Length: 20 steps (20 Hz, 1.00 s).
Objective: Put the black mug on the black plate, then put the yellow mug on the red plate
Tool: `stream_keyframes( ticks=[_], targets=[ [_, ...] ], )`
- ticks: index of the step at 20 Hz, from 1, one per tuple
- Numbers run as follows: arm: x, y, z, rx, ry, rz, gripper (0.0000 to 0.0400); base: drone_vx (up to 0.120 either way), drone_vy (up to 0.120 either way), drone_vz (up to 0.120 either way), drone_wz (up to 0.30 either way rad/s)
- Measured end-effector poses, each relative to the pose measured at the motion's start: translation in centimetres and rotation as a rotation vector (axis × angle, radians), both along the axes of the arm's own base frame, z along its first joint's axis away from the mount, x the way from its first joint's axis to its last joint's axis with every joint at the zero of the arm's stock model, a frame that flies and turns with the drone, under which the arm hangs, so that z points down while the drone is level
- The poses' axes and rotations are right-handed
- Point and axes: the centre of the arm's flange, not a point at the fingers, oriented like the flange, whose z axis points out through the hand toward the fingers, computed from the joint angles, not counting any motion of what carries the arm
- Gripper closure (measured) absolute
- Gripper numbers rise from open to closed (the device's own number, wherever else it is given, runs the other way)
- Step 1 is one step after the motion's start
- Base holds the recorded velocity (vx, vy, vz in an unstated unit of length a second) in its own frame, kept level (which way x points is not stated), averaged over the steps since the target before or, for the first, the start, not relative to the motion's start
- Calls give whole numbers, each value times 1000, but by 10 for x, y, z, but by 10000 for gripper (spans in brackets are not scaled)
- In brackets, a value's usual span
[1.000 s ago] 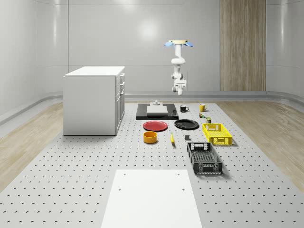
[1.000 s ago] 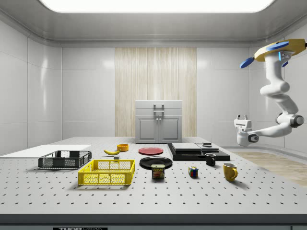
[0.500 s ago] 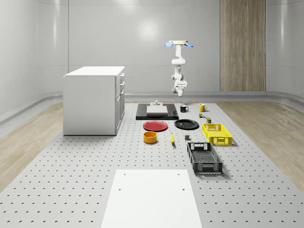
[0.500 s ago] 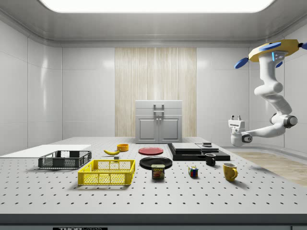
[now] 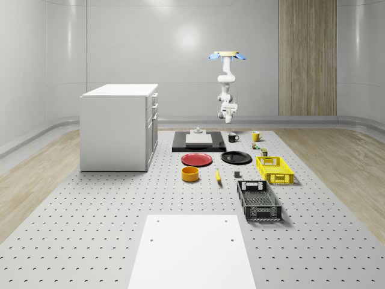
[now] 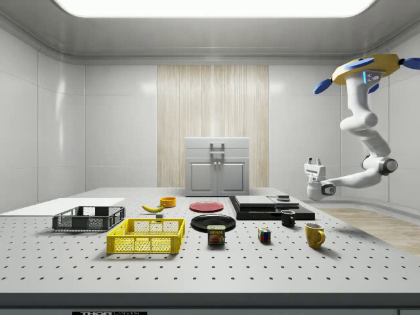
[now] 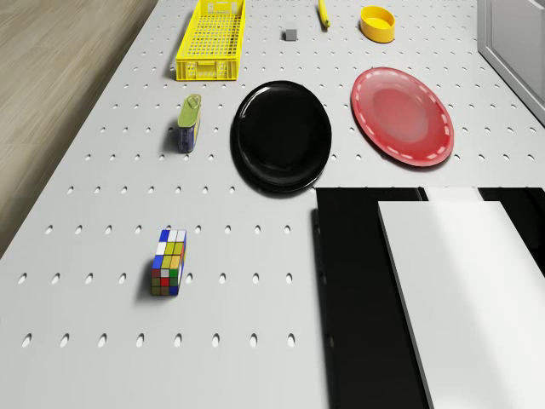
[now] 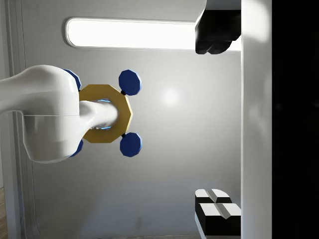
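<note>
Whole-scene view: the drone [image 5: 227, 55] hovers high over the far end of the table [image 5: 90, 241], with the arm hanging below it. The gripper [image 5: 228, 115] is in the air above the black mug [image 5: 232, 138], well clear of it. The black mug stands on the table just right of the black slab [image 5: 198, 144]. The yellow mug [image 5: 255, 136] stands further right, apart from it. The black plate [image 5: 236, 158] lies nearer, with the red plate [image 5: 197, 159] to its left; both are bare.

Side view: the drone [image 6: 365, 67] hovers at the upper right of this view, beyond the table's far end. The arm bends down and back toward the table, and the gripper [image 6: 314, 161] points upward, above and to the right of the black mug [image 6: 287, 218]. The jaws stand wide open and hold nothing. The yellow mug [image 6: 314, 235] sits on the table right of the black mug.

Drone view: the black plate [image 7: 282, 135] and red plate [image 7: 401, 115] lie side by side, not touching. A puzzle cube [image 7: 168, 262] and a tin [image 7: 189, 123] stand on the table.

Wrist view: the camera looks up at the drone [image 8: 105, 114] against the ceiling; two finger pads [image 8: 217, 211] show, apart.
</note>
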Motion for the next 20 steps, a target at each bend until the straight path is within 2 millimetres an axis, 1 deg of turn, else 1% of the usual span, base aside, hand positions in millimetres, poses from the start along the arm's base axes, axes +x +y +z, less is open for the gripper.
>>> stream_keyframes(
  ticks=[4,7,10,12,14,16,18,20],
  targets=[
    [0,6,-1,-64,-3,-2,0,120,0,0,0],
    [0,15,-2,-149,-5,-4,0,120,0,0,0],
    [-1,28,-6,-290,-7,-8,0,120,0,0,0],
    [0,41,-12,-428,-8,-12,0,120,0,0,0],
    [0,56,-22,-615,-9,-17,0,120,0,0,0],
    [0,73,-40,-859,-9,-24,0,120,0,0,0],
    [1,87,-66,-1159,-9,-33,0,120,0,0,0],
    [2,92,-100,-1499,-7,-44,0,120,0,0,0]
  ],
)
